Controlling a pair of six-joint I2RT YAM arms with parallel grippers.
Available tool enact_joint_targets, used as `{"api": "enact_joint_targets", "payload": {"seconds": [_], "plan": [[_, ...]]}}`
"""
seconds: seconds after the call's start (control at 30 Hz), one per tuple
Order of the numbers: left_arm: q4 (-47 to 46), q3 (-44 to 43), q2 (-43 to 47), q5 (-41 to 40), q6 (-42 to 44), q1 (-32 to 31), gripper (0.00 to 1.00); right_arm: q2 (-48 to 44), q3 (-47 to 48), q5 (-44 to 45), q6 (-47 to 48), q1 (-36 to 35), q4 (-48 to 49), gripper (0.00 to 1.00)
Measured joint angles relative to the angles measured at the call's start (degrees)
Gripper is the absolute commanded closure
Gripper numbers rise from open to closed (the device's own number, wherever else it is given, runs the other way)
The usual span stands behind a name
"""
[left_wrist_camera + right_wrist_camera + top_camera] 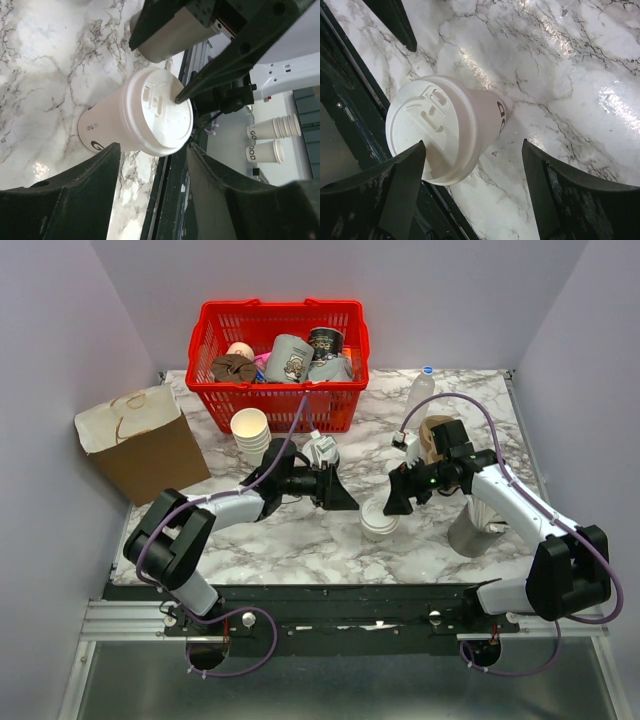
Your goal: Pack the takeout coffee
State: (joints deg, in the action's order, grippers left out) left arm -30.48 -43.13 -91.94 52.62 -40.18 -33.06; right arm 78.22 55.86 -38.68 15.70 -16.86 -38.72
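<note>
- centrally, the takeout coffee cup is seen upright on the marble counter, near its front edge and between the two arms.
- a white lid with a raised sip tab is seated on the cup; dark print is visible on the cup's cream side.
- the left claw is held partly open just left of the cup, and nothing is gripped in it; in the left wrist view the cup is framed ahead of and between its fingers.
- the right claw is held wide over the cup, and nothing is clamped in it; in the right wrist view one finger overlaps the lid's rim, while the other is well apart from the cup's side.
- whether either claw touches the cup cannot be told.
- a grey cup is stood on the counter beside the right arm.
- a stack of paper cups is placed in front of a red basket, in which printed mugs are held.
- a brown cardboard box is set open at the counter's left edge, and a water bottle is stood at the back right.
</note>
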Motion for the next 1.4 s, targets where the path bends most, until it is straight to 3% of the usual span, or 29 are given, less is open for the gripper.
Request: {"api": "enact_joint_targets", "payload": {"seconds": [0.37, 1.4], "plan": [[0.11, 0.48, 0.11, 1.99, -0.15, -1.42, 0.46, 0.02, 0.0, -1.99, -0.61, 0.07, -0.04, 0.15], [-2.93, -1.97, -3.02, 3.65, -3.15, -3.65, 0.46, 1.38, 0.0, -6.47, -4.7, 0.11, -0.33, 0.16]]}}
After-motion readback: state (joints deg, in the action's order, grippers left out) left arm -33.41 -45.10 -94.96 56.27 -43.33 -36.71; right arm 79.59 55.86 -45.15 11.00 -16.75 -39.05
